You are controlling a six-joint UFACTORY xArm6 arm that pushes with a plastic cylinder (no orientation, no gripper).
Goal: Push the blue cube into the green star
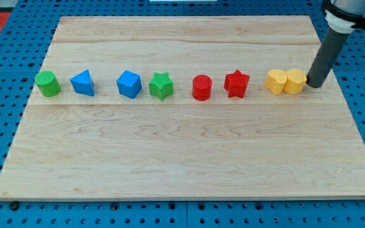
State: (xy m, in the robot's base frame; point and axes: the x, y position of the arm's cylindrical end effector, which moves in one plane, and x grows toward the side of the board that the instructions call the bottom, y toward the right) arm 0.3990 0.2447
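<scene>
The blue cube [129, 84] sits on the wooden board [189, 158] left of centre. The green star [161, 85] is just to its right, with a narrow gap between them. My tip [313, 85] is at the view's far right, touching or almost touching the right side of a yellow block [295, 82]. It is far from the blue cube and the green star.
The blocks lie in one row. From the view's left: a green cylinder [47, 83], a blue triangular block [82, 83], then past the star a red cylinder [202, 87], a red star [236, 83], and a yellow heart-like block [275, 82] against the other yellow one.
</scene>
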